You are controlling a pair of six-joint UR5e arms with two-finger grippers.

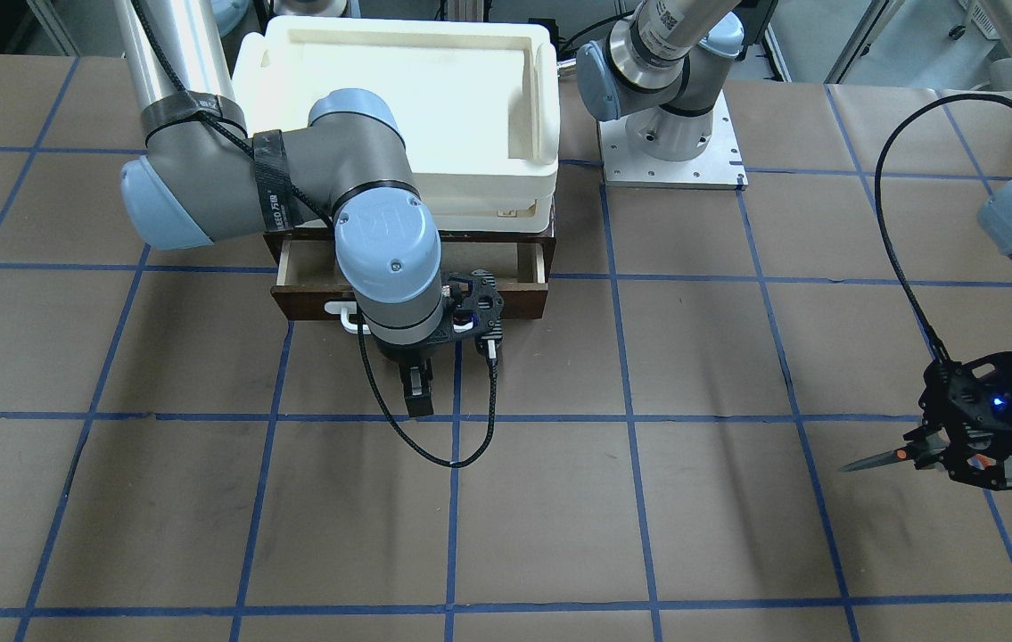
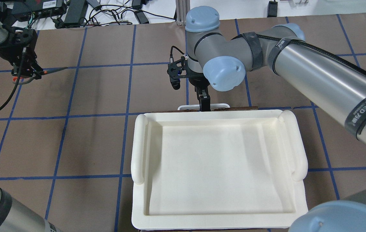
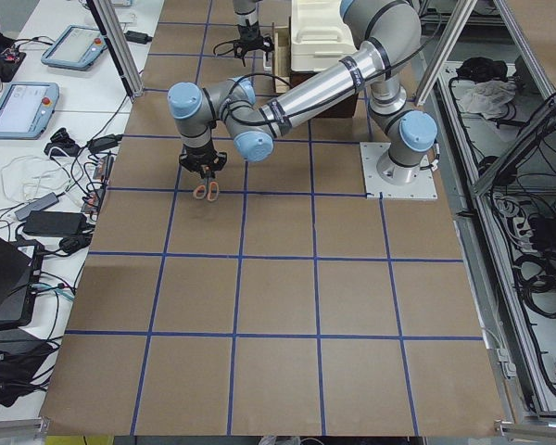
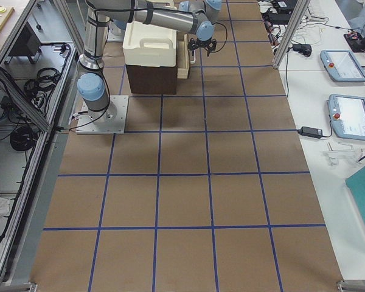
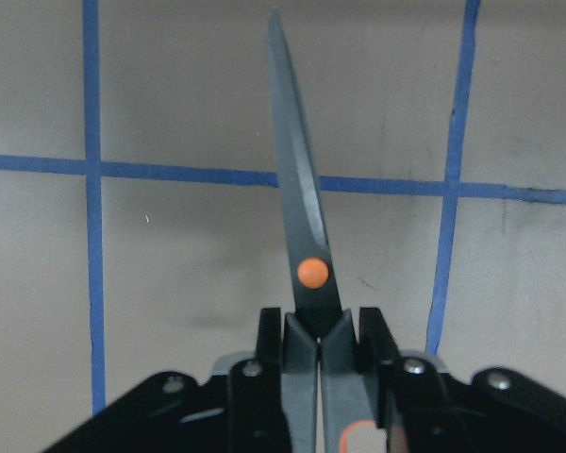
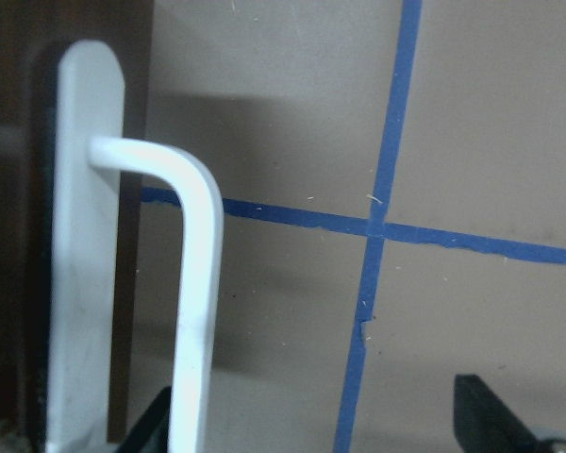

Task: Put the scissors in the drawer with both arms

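Dark grey steel against brown paper and blue tape is what my left wrist camera sees right now. The scissors (image 5: 302, 236) are a small pair with the two blades shut flat against each other and tapering to one sharp tip. There's a bright orange pivot dot (image 5: 311, 272) where they cross. The handle loops (image 3: 205, 190) are grey with an orange-red lining, and a sliver of that lining peeks out at the bottom of the wrist view.

My left gripper (image 5: 319, 349) is clamped on them just behind the pivot, with a black finger (image 5: 269, 340) pressed against each side, so the blades stick straight out past my fingertips. From the front camera they point sideways, toward the middle of the table (image 1: 737, 535). I'm holding them over the brown paper with its blue tape grid, out on my left side and well apart from the drawer (image 1: 506, 299).

The drawer itself is dark brown wood and pulled partway out, so a strip of pale plywood interior shows behind the front panel. A cream-white tray (image 2: 139, 145) sits on top of the cabinet above it.

My right gripper (image 6: 321, 420) is down at the drawer front with its fingers spread wide. The white bar handle (image 6: 193, 283) runs between them, close to one finger, with nothing pinched.
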